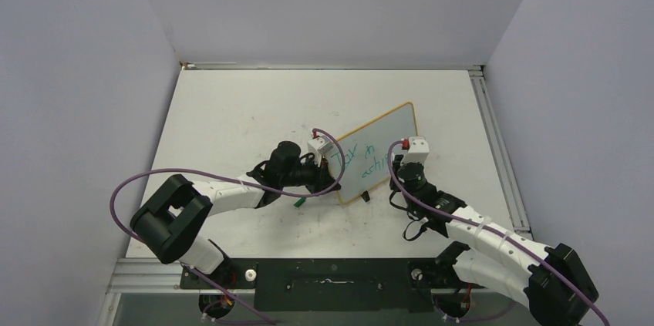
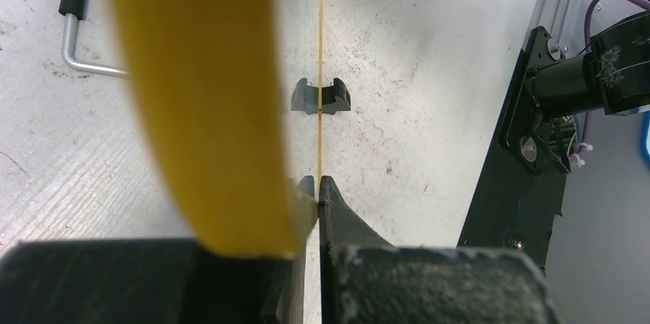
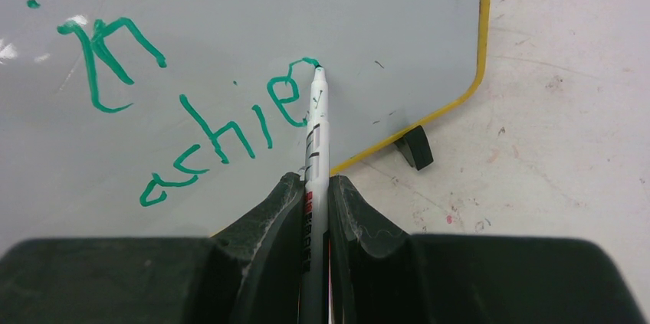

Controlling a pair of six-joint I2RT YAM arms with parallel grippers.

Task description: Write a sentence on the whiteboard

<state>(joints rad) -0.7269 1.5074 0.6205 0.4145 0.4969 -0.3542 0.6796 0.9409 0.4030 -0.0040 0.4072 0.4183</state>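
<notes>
A small rectangular whiteboard (image 1: 382, 137) with rounded corners and a thin yellow-orange rim (image 3: 481, 33) is seen standing on its long edge on the scuffed white tabletop (image 1: 231, 110). It is placed a little right of the middle, about midway between the far and near edges. Its length is set aslant, from the near-left corner toward the far-right corner. It is carried on small black feet. One foot (image 3: 415, 146) is shown under a rounded lower corner in the right wrist view, and another foot (image 2: 320, 96) is seen straddling the rim in the left wrist view.

The near-left end of the whiteboard is pinched by the left gripper (image 2: 316, 190), whose black fingers are pressed onto the thin rim from both sides.

A slim white marker (image 3: 316, 121) with black and red print is clamped between the fingers of the right gripper (image 3: 314, 186). The teal-green handwritten sentence (image 3: 215, 109) is laid out in two slanted lines. "in" can be read on the upper line and "achie" on the lower. The top of the last "e" is touched by the marker tip.

A bent metal rod (image 2: 73, 25) with a black sleeve is seen lying on the tabletop in the left wrist view.
</notes>
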